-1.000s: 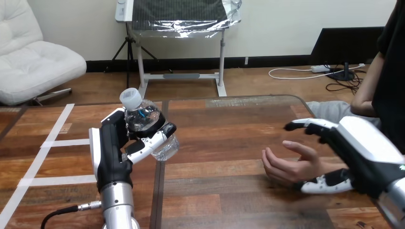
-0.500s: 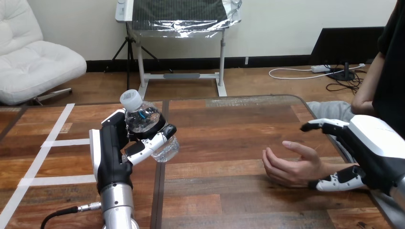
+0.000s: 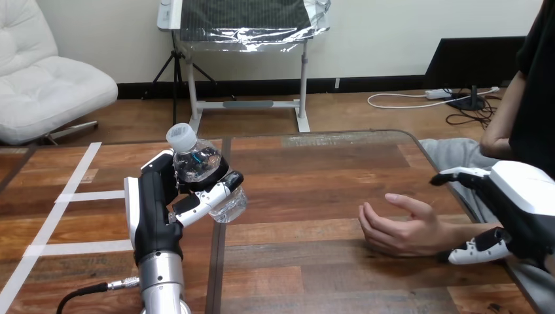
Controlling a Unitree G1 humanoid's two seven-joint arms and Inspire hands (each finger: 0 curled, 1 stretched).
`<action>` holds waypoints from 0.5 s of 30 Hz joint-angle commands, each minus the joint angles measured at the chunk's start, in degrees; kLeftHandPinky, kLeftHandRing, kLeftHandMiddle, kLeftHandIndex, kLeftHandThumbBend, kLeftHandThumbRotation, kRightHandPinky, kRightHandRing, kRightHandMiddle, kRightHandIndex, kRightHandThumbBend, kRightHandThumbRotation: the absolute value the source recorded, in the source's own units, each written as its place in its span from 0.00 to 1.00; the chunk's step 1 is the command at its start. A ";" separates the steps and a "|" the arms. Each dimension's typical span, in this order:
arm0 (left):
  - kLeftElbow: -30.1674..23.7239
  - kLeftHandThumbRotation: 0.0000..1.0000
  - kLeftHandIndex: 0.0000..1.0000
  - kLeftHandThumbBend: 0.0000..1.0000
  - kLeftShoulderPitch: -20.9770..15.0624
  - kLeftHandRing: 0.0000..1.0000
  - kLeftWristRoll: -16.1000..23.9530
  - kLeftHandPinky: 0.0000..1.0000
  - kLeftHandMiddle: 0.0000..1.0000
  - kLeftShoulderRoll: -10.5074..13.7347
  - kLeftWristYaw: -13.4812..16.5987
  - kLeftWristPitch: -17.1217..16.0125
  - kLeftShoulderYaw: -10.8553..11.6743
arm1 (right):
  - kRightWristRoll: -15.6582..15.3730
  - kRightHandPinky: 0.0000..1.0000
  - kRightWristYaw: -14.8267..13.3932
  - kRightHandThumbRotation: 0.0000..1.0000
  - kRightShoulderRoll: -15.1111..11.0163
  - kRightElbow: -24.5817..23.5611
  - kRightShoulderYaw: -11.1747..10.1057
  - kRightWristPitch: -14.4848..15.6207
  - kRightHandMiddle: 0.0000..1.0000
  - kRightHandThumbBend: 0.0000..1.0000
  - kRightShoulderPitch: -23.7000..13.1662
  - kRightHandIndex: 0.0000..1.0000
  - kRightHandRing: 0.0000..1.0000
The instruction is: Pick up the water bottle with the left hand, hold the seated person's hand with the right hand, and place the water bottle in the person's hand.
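The water bottle (image 3: 199,171) is clear, white-capped. The counter (image 3: 314,170) is brown woodgrain, with white tape stripes (image 3: 91,195) at left.

No readable txt or nos. anywhere, incl. on the water bottle (image 3: 195,165).

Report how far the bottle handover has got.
Done: the left robot hand grips the water bottle. In hand: the right robot hand sits open by the person's wrist, not holding it. Left: hold the person's hand, then place the bottle in it.
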 commanded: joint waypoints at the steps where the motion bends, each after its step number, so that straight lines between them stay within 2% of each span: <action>1: -4.68 0.00 0.47 0.69 -2.54 0.42 0.31 0.40 0.45 0.05 -0.20 -1.86 -0.48 | -0.92 0.79 0.60 0.00 -2.78 0.45 -0.13 1.82 0.89 0.83 -4.70 0.83 0.88; 15: -3.96 0.00 0.47 0.69 -2.78 0.42 0.33 0.39 0.45 0.31 -0.23 -2.32 -0.25 | -2.94 0.82 1.92 0.00 -3.25 1.46 1.39 4.74 0.90 0.82 -6.09 0.84 0.89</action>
